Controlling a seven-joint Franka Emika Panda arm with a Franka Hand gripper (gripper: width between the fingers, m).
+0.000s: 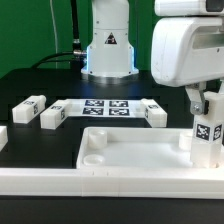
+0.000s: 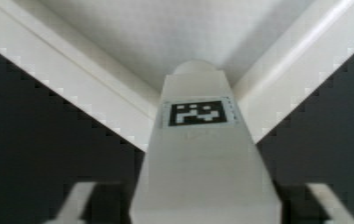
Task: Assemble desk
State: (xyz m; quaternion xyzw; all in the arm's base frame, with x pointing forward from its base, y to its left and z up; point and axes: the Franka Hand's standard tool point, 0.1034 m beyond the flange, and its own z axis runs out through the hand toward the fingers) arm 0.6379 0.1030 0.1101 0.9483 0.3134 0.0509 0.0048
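The desk top (image 1: 120, 135), a white tray with a raised rim, lies at the front of the table. One white leg (image 1: 207, 135) with a tag stands upright in its corner on the exterior view's right. My gripper (image 1: 205, 112) hangs straight over that leg, fingers down on either side of its upper end. In the wrist view the leg (image 2: 200, 150) fills the space between my gripper (image 2: 200, 205), and a dark strip separates it from each of the fingers (image 2: 80, 200). The jaws stand open around the leg. Below it the tray's corner rim (image 2: 67, 60) shows.
Loose legs lie on the black table: two (image 1: 30, 106) (image 1: 52, 118) on the exterior view's left and one (image 1: 154, 112) beside the marker board (image 1: 105, 106). Another white part (image 1: 3, 137) shows at the left edge. The robot base (image 1: 108, 50) stands at the back.
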